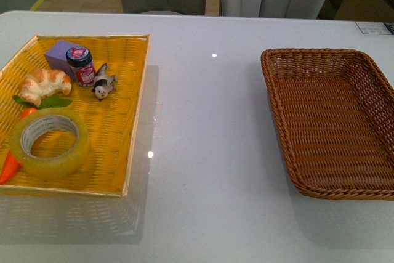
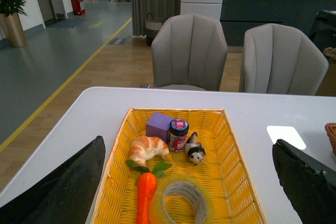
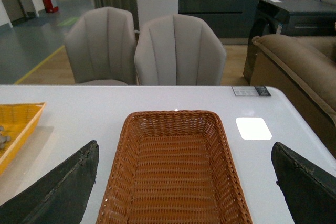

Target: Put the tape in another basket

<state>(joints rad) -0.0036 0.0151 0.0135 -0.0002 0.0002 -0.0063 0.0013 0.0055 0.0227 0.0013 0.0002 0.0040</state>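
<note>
Task not begun, I judge. Tape [image 1: 58,161] lies flat in yellow tray [image 1: 117,127], lower left of front view, touching carrot [image 1: 11,164]. Basket [image 1: 335,127] at right holds nothing. My left hand [image 2: 187,146] and right hand [image 3: 185,146] spread wide, grasping nothing. Remaining: grasp, carry, release.

The tape [image 1: 49,143] lies in the tray [image 1: 123,90] on the left, well apart from the basket [image 1: 277,90] on the right.
</note>
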